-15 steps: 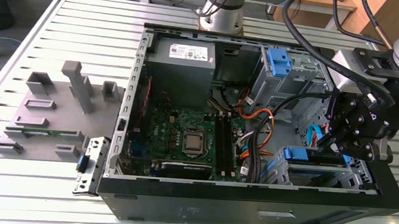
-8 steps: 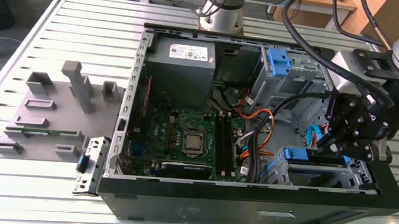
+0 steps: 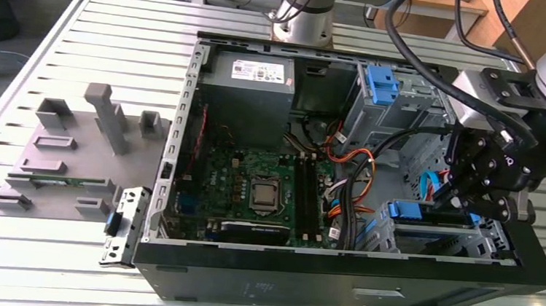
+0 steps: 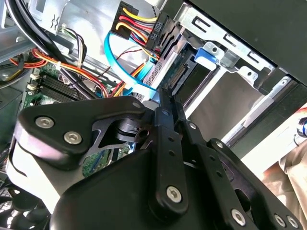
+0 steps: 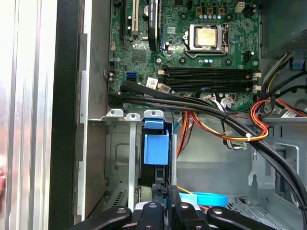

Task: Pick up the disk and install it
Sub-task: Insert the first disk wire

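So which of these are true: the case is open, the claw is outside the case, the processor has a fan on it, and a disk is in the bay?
1. The computer case lies open, its motherboard showing. True.
2. The gripper hangs outside the case. False: it reaches inside, at the drive cage on the exterior view's right.
3. A fan covers the processor. False: the processor sits bare in its socket.
4. The disk, with blue plastic on it, sits in the drive cage by the gripper. True.
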Controlling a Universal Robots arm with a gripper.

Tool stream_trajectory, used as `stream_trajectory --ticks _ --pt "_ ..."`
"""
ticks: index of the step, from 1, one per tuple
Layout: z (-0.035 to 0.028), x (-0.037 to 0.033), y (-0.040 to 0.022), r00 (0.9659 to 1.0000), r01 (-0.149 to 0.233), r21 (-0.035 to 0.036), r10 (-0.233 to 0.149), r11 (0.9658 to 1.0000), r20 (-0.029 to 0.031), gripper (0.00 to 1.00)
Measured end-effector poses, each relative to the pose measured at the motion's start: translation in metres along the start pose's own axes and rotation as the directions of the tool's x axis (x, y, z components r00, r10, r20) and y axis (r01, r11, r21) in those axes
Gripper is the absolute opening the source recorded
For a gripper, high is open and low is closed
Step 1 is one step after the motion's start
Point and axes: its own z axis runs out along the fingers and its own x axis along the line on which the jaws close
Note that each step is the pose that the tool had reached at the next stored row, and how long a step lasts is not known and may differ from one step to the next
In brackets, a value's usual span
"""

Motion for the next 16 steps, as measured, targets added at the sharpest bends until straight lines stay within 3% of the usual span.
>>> stream_trajectory --ticks 16 --pt "0.0054 0.0 -0.0002 1.0 0.0 0.0 0.0 1.0 -0.0011 0.16"
